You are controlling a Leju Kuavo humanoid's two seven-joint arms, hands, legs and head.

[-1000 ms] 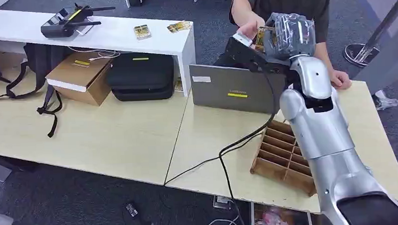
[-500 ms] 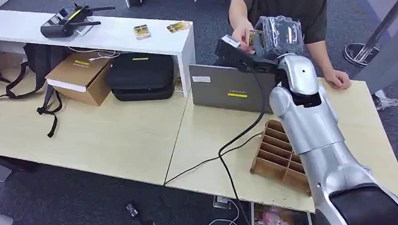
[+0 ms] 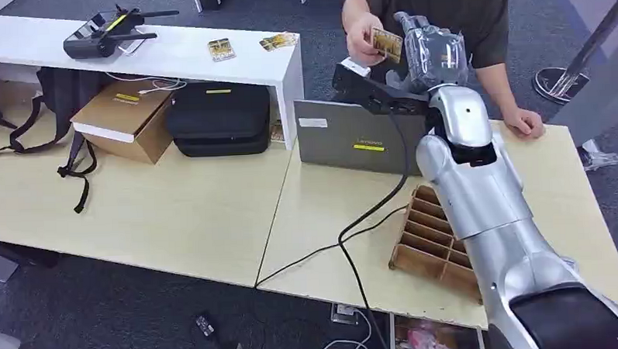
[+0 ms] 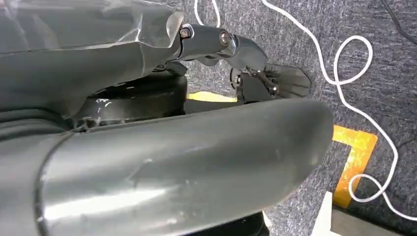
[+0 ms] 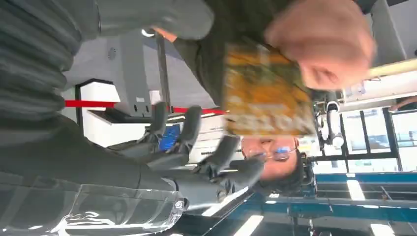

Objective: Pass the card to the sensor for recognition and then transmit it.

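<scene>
Person's hand (image 3: pixel 361 34) has lifted the card (image 3: pixel 387 43) away — right hand (image 3: pixel 433 50) empty, fingers apart, seemingly.

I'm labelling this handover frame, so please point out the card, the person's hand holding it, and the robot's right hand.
card (image 3: pixel 387 44), head view, middle of its yellow face.
person's hand (image 3: pixel 361 42), head view, on the knuckles beside the card.
right hand (image 3: pixel 433 50), head view, back of the plastic-covered hand.
</scene>
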